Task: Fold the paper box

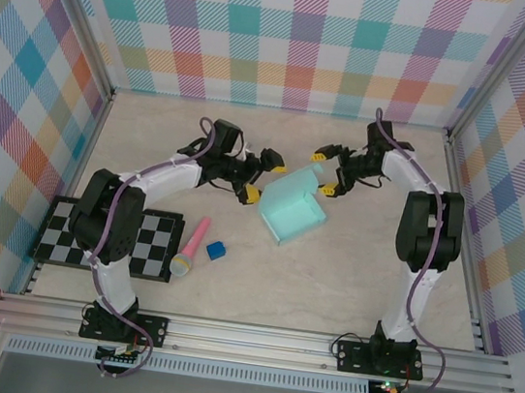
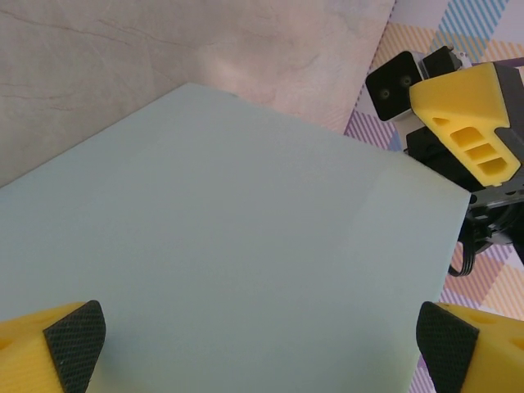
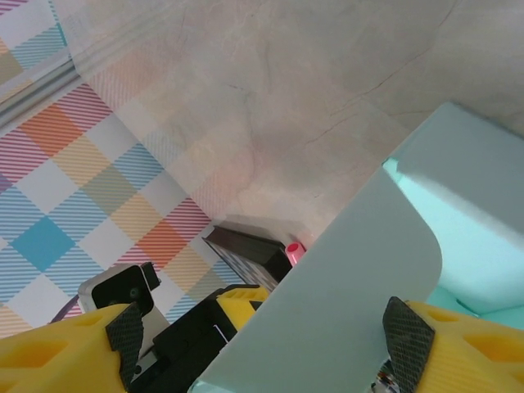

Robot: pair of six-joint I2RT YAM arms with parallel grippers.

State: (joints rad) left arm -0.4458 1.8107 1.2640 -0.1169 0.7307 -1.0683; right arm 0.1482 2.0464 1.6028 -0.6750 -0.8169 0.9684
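Top external view: the pale worktop (image 1: 357, 288) is smooth and bare around the paper box (image 1: 289, 215), which sits half-formed near its middle with its walls up and one raised flap (image 3: 352, 278) on the far side. Nothing pins the box down, so I judge the biggest risk to be that a push on one wall slides or spins the whole box instead of creasing it.

The left end effector (image 1: 262, 176) is just left of the box, its fingers spread wide. In its wrist view the dark pads (image 2: 75, 336) sit at either edge of a broad card panel without pinching it. The right end effector (image 1: 326, 171) is at the box's far edge, also spread wide, with the raised flap lying between its fingers and not clamped. The card looks thin. A jaw closing off the fold line, or pressing mid-panel, would probably buckle or dent it, and a flap let go early may spring back.

Both end effectors are close together across the box's far edge, so inward moves by both could knock fingers.

A pink microphone (image 1: 192, 245) and a dark blue cube (image 1: 215, 249) lie near-left of the box, where a shoved box could strike them.
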